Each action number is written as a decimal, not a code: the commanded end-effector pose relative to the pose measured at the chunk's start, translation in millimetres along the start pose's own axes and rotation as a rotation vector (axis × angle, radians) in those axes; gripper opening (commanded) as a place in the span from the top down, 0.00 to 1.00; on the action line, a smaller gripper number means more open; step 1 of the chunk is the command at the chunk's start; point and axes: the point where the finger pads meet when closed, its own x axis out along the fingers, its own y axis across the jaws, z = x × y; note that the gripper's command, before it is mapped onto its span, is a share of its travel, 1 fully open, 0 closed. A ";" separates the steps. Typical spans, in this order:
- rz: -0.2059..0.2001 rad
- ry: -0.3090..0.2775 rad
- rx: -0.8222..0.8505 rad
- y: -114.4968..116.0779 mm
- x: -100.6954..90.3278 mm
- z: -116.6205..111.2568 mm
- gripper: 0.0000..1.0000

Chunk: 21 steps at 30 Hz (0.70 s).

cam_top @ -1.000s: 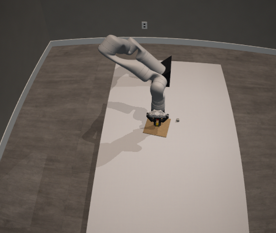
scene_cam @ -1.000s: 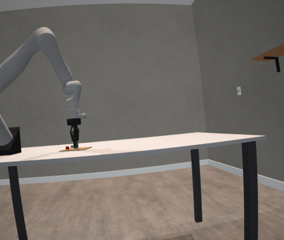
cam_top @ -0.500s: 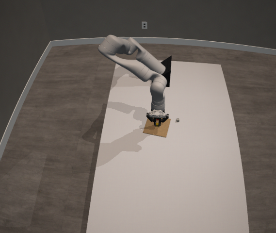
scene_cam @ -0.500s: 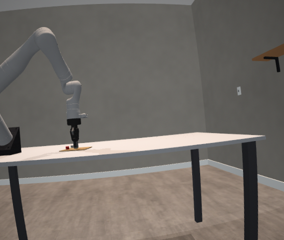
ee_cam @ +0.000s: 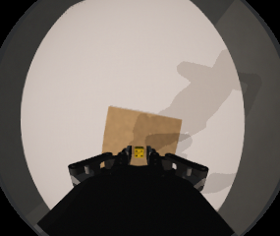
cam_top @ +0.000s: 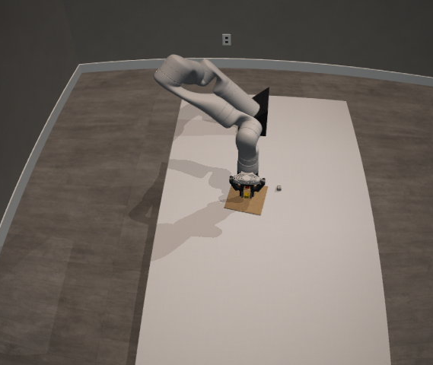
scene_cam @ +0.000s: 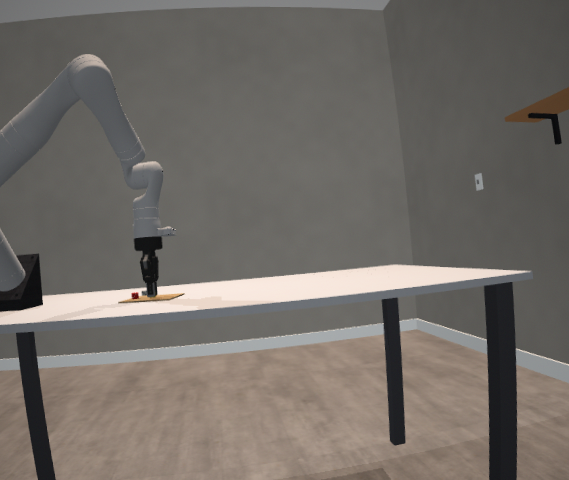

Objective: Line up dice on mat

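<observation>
Dice sit in different places in the top view: a yellow die (cam_top: 246,194) lies on the brown mat (cam_top: 254,206), directly under the gripper (cam_top: 246,191), with a red die (cam_top: 246,188) just behind it toward the base, partly hidden by the black gripper body, while a grey die (cam_top: 278,188) rests on the bare white tabletop (cam_top: 287,255), apart from the mat. The mat lies flat in the half of the tabletop nearer the arm's black base (cam_top: 264,103), well away from the long edges. In the exterior view the arm reaches down vertically, and the gripper (scene_cam: 150,292) stands with its tips at the mat (scene_cam: 168,296); the red die (scene_cam: 134,295) shows on the mat's end nearer the base (scene_cam: 28,289), just beside the fingers (scene_cam: 152,287). The yellow die cannot be made out from this side. In the wrist view the yellow die (ee_cam: 139,152) sits between the two black fingers, its pips facing up, with the mat (ee_cam: 123,128) stretching beyond it. The fingers stand partly parted, a little wider than the die, so they flank the yellow die without gripping it.
</observation>
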 end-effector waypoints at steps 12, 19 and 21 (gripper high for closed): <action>-0.001 0.002 0.000 -0.4 -1.7 -0.5 0.69; -0.001 0.002 0.000 -0.3 -16.4 -0.5 0.69; -0.001 0.002 0.000 -0.3 -20.8 -0.5 0.69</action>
